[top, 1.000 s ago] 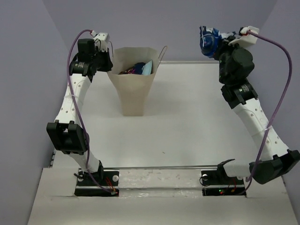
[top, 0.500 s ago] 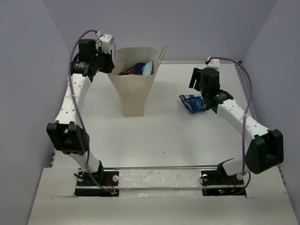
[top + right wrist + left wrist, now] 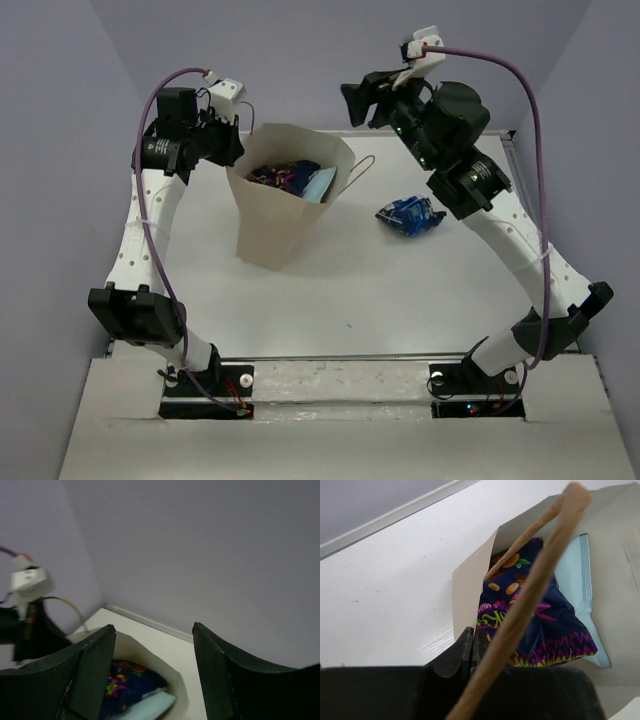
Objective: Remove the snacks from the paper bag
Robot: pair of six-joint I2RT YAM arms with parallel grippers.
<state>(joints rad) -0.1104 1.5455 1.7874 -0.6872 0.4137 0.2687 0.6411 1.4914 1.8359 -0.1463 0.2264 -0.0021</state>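
Change of state: the blue packet (image 3: pixel 410 213), a second ago held high in the right gripper (image 3: pixel 365 100), now lies on the table (image 3: pixel 400 290), right of the paper bag (image 3: pixel 285 205) and well apart from it. The right gripper has released it. Its jaws stand spread and empty, and it has swung back to a point above and right of the bag mouth. One snack is therefore out; the next pick is being set up.

The left gripper (image 3: pixel 471 637) is pressed together on the bag's rim, by a handle (image 3: pixel 530 595). The bag now leans, its mouth tipped toward the right arm.

Contents visible:
- navy packet (image 3: pixel 535 620), uppermost;
- light-blue packet (image 3: pixel 575 580), beside it against the wall.

No orange packet is visible.
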